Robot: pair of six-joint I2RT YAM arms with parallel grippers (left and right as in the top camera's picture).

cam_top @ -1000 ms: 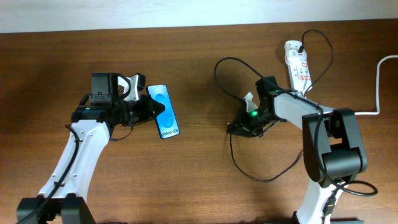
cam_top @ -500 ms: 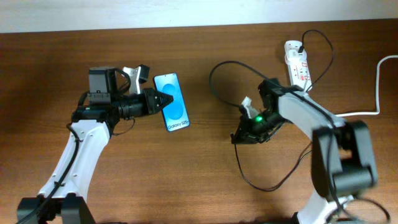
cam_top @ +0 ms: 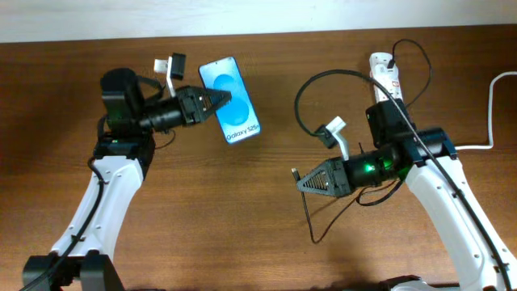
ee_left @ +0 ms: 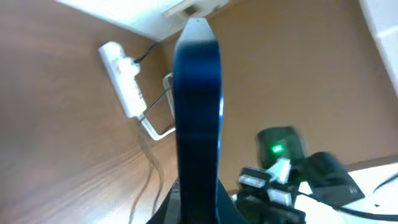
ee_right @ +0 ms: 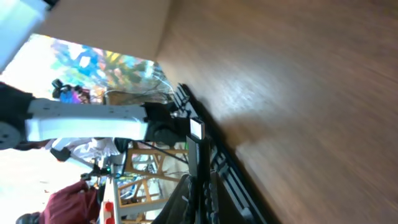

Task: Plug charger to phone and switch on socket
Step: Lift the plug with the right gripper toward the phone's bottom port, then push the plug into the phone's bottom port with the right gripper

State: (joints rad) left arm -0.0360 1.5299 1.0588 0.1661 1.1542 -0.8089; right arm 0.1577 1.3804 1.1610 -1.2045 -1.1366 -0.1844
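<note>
My left gripper is shut on the left edge of the phone, holding it above the table with its blue "Galaxy S25" screen facing up. The left wrist view shows the phone edge-on, rising from between the fingers. My right gripper points left and is shut on the charger near its plug tip. The black cable loops back to the white socket at the far right. In the right wrist view the plug end sticks out of the shut jaws.
A thick white lead runs from the socket toward the right edge. Slack black cable hangs down to the table below my right gripper. The socket and the right arm show in the left wrist view.
The left gripper has carried the phone up and to the right, toward the far edge. The right arm has swung round to point left, lifting the charger end off the table.
</note>
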